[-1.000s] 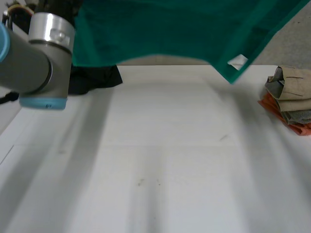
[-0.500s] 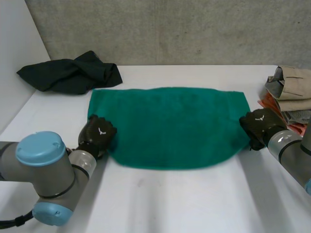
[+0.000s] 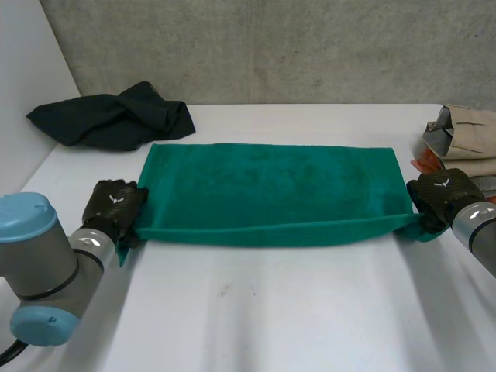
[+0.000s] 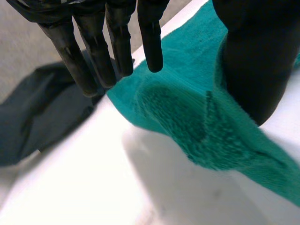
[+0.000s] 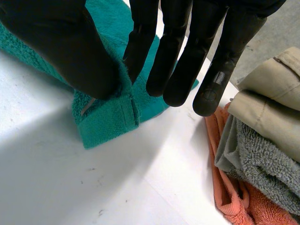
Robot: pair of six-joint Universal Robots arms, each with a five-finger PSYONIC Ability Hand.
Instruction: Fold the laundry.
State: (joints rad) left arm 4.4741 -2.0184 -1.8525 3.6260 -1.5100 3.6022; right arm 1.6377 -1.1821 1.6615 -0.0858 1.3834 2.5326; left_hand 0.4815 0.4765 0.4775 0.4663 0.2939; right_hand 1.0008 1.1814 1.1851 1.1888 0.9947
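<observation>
Stretched wider, green towel (image 3: 271, 190) lies between left robot hand (image 3: 115, 205) and right robot hand (image 3: 438, 192), its near-right corner pinched.

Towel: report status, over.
Left hand open at towel's near-left corner, right hand pinches near-right corner. Towel spread flat, near edge raised. Folded pile beside right hand; black cloth far left.

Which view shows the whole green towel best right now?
Head view: the green towel lies spread across the table, with the left hand and right hand at its near corners. The left wrist and right wrist views each close in on the corner at that hand.
</observation>
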